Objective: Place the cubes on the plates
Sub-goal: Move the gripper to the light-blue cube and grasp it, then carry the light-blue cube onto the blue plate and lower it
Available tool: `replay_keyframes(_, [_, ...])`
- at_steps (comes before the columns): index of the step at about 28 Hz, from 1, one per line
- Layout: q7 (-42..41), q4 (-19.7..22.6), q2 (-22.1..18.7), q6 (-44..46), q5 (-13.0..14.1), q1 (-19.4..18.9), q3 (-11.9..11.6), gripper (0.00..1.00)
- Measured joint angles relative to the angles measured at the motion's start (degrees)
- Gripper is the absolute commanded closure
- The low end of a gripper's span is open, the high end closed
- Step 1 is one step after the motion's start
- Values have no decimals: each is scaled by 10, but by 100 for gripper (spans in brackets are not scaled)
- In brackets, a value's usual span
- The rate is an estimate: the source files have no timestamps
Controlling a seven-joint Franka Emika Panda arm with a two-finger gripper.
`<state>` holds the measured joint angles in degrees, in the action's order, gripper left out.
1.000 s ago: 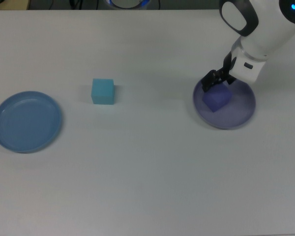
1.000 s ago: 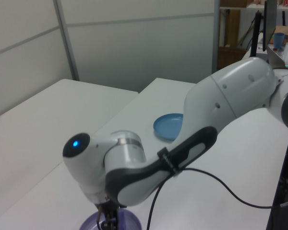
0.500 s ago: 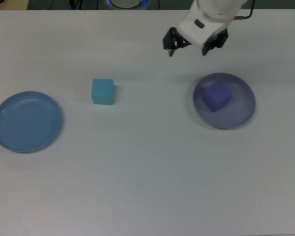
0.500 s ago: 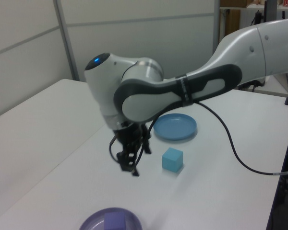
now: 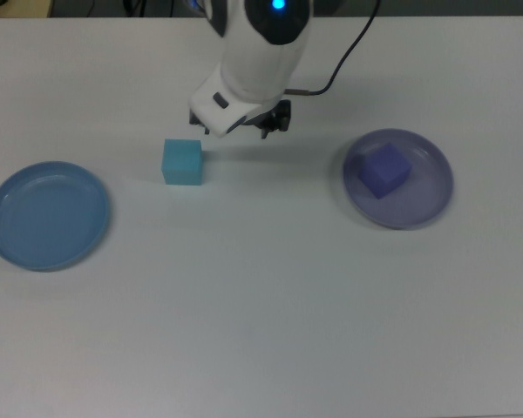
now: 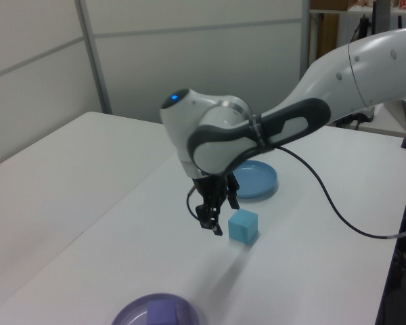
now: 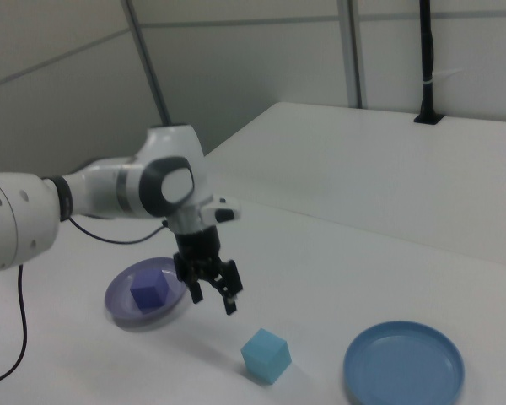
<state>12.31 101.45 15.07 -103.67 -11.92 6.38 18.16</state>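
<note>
Bare white table (image 5: pixel 261 305) fills the whole near half of the top view, open for passage. Between the blue plate (image 5: pixel 48 215) and the lavender plate (image 5: pixel 398 178) the only thing on the surface is the cyan cube (image 5: pixel 182 162); it has free table on every side, well apart from both plates. The gripper (image 5: pixel 240 124), fingers spread, hangs above the table just beside the cube on the top view's right. The lavender plate's middle is taken by the indigo cube (image 5: pixel 383 170); the blue plate is unoccupied.
</note>
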Motion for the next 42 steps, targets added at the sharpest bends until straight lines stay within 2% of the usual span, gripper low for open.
replay_keyframes(6, [-54,59,-10,-67,0,45,-1,0])
replay_keyframes(14, [-99,78,-11,-75,0,98,-1,0])
replay_keyframes(28, [-100,91,4,-119,0,107,-1,1])
replay_keyframes(30, [-100,91,12,-127,0,107,-1,9])
replay_keyframes(31, [-100,91,17,-130,0,107,-1,18])
replay_keyframes(33, [-100,90,29,-134,0,108,-1,28])
replay_keyframes(36, [-100,90,40,-138,0,109,-1,58])
replay_keyframes(37, [-100,90,43,-139,0,109,-1,64])
replay_keyframes(39, [-99,88,45,-140,0,108,-1,72])
replay_keyframes(42, [-93,81,42,-140,0,109,-1,72])
